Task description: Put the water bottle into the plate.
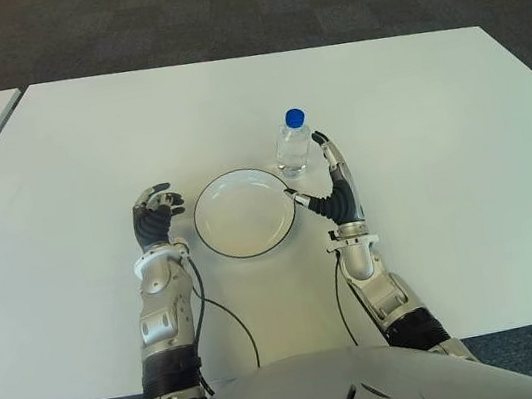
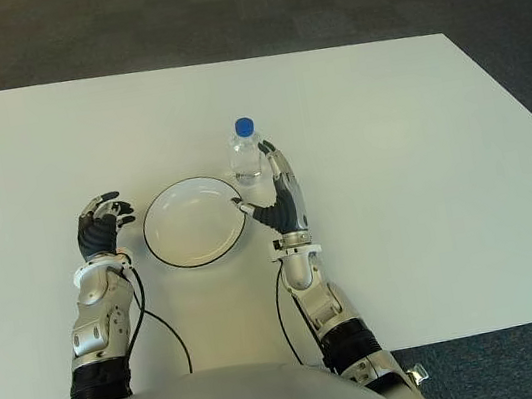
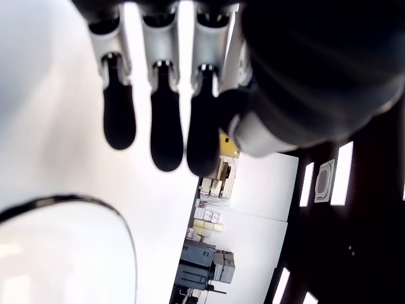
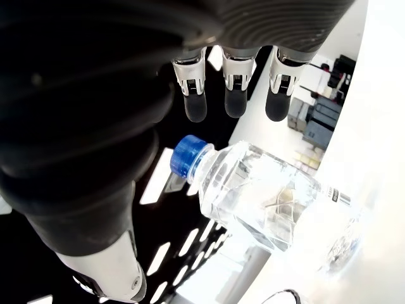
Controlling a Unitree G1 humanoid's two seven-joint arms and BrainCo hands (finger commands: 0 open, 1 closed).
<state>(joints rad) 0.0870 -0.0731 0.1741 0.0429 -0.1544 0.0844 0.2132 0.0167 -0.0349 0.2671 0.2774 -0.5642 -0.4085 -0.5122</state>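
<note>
My left hand (image 1: 155, 217) shows curled just left of the empty plate (image 1: 245, 213). My right hand (image 1: 334, 184) has its fingers (image 4: 235, 101) spread beside the water bottle (image 1: 293, 145), which stands just beyond the plate's rim, not yet grasped. I judge this the reaching step; next, close around it. I can read no label.

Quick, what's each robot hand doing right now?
Left robot hand: curled, holding nothing, left of the plate.
Right robot hand: open beside the water bottle, not gripping it.

Head stereo downward on table (image 1: 438, 132); close wrist cameras
</note>
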